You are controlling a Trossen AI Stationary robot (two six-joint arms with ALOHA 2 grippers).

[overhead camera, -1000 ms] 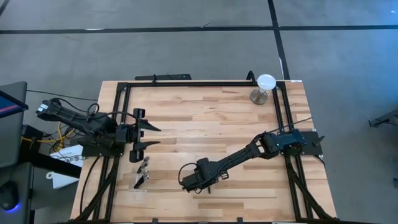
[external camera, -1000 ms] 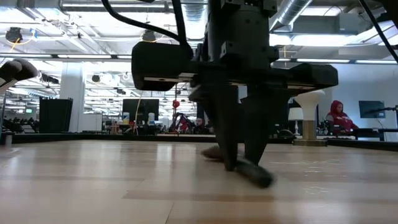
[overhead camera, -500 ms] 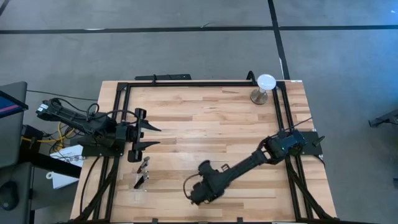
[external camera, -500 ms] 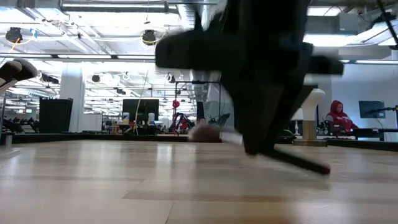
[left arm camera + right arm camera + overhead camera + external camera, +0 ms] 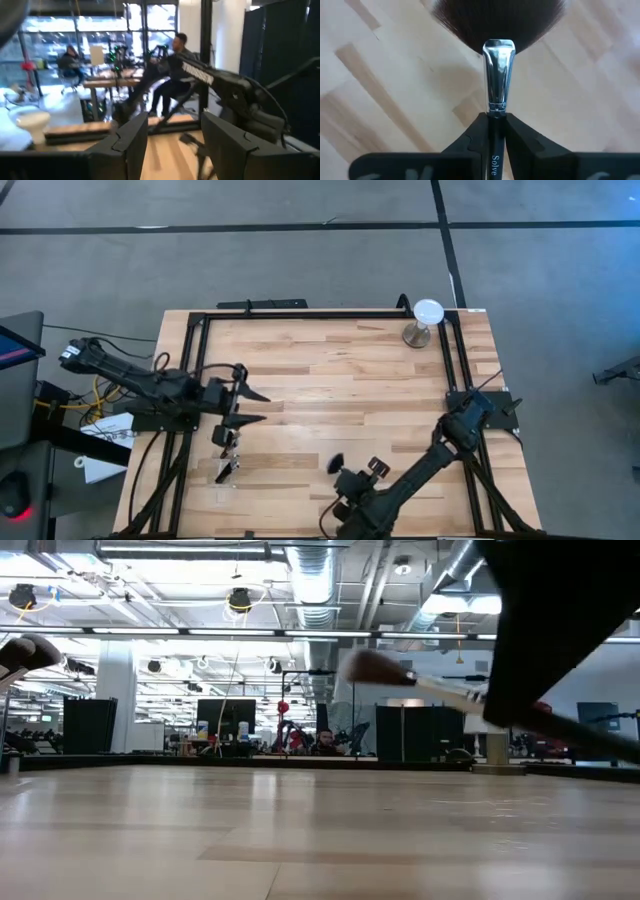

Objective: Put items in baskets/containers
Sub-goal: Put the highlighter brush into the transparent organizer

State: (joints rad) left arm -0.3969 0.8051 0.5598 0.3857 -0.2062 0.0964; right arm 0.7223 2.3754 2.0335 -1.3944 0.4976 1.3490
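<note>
A fan-headed brush (image 5: 497, 75) is clamped between the fingers of the right claw (image 5: 496, 131), gripped on its dark handle just below the silver ferrule, with the wide dark bristles spread above bare wood. Seen from above, the right claw (image 5: 352, 485) is placed near the bench (image 5: 330, 390) edge at about six o'clock, and the brush head (image 5: 336, 463) is seen as a small dark spot at its eleven o'clock. From bench height, the brush (image 5: 420, 682) is held clear of the wood, tilted, its bristles pointing toward nine o'clock. The left claw (image 5: 252, 406) is held with its fingers apart at about nine o'clock on the bench, nothing between them. A small cluster of other brushes (image 5: 229, 457) is leaning in a clear container just at its six o'clock. A white disc on a metal stand (image 5: 424, 321) is set at the one o'clock corner.
</note>
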